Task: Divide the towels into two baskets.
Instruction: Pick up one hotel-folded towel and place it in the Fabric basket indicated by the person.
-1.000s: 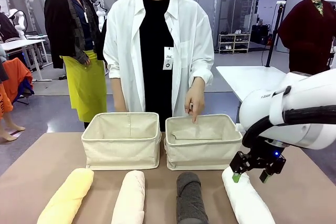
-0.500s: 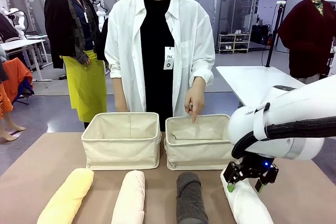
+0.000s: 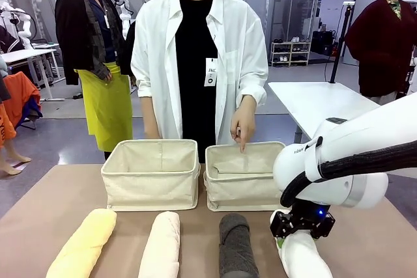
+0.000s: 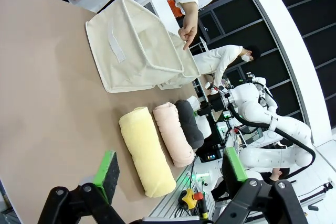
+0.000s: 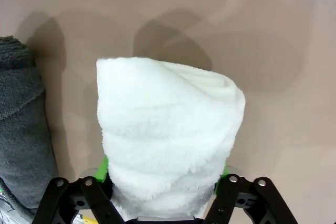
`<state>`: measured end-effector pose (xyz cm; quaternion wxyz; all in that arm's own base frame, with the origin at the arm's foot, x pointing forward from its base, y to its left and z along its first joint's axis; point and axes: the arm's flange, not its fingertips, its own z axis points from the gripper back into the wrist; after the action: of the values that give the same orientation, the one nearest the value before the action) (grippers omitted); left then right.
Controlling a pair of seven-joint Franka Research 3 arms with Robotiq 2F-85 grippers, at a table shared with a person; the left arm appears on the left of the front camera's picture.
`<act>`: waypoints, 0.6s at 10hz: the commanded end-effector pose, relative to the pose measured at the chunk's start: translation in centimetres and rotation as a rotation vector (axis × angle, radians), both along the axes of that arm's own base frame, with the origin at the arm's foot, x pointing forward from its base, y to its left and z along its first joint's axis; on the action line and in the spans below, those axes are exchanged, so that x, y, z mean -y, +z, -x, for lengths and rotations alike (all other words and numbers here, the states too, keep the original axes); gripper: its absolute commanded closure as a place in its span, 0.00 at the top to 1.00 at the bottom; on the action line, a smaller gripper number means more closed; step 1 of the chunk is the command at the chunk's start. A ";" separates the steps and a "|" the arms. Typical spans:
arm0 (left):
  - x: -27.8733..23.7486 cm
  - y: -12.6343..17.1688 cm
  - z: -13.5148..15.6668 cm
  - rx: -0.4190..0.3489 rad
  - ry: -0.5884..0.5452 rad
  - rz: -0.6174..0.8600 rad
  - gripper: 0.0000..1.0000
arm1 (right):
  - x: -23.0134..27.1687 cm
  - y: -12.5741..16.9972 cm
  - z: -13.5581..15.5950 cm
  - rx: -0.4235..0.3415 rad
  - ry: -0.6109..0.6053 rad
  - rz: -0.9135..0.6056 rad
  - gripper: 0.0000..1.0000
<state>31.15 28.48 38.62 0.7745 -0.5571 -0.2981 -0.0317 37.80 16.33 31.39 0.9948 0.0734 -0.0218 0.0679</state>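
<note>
**Right gripper lowered onto the white towel**

Since the earlier frames the right gripper has been brought down from above the far end of the white towel and is now set over it. The jaws, which stood wide a second ago, are now closed in against the towel's two sides. In the right wrist view the green pads are seen pressed to the flanks of the roll, which is still lying on the table. A grasp is judged to be just made, with nothing lifted yet.

The left gripper is held high over the table with its jaws wide apart and nothing between them.

The yellow towel, the cream towel and the grey towel are left in a row at the near edge, the grey one just beside the white one. The left basket and the right basket stand beyond them, and no towel is seen in either. The person's hand is held over the right basket with a finger pointed down into it, so that basket is probably meant for the white towel.
</note>
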 end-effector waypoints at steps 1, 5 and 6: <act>-0.2 0.0 0.4 -0.001 -0.003 -0.003 1.00 | 0.9 -0.9 1.2 0.004 -0.014 0.020 0.59; -0.2 0.0 0.4 -0.001 -0.003 -0.003 1.00 | 1.3 3.0 0.9 0.022 0.006 0.005 0.24; -0.2 0.0 0.4 -0.001 -0.003 -0.003 1.00 | 1.6 5.6 0.7 0.033 0.047 0.004 0.24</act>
<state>31.15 28.48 38.62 0.7745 -0.5571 -0.2980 -0.0316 38.01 15.52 34.03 0.9947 0.0653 -0.0343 0.0721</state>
